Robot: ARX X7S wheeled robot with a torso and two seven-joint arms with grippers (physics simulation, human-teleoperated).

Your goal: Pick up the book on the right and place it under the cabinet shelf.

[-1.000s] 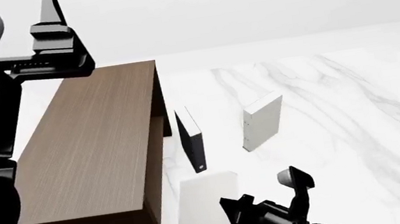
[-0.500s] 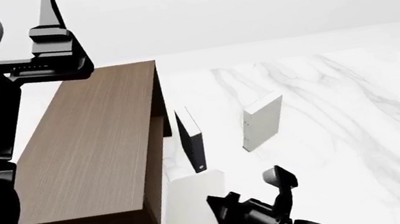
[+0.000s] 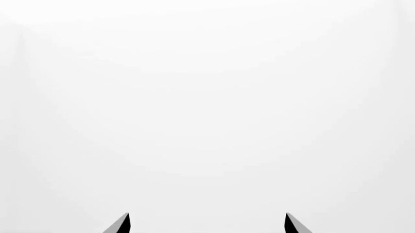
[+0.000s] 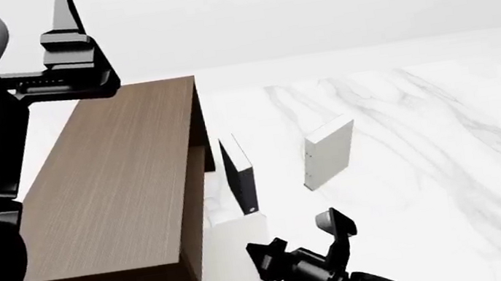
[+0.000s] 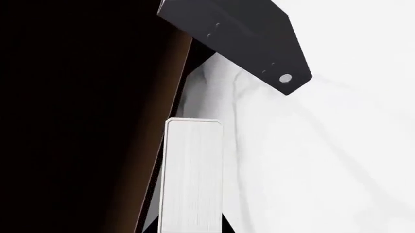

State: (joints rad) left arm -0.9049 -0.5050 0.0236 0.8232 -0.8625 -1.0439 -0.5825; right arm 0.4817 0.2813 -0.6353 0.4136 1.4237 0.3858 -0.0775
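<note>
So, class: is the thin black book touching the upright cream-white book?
Apart. The head view shows bare marble between the black book and the cream-white book.

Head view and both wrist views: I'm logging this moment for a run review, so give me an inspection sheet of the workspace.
Surface: white marble tabletop.
Job's things: the book flat, partly beneath the cabinet shelf edge.
Clutter: black book and cream book, both upright.
Grippers: right gripper at the book, grip state unclear; left gripper open, raised, empty.
Cables: nothing seen.
Surroundings: plain white walls.
</note>
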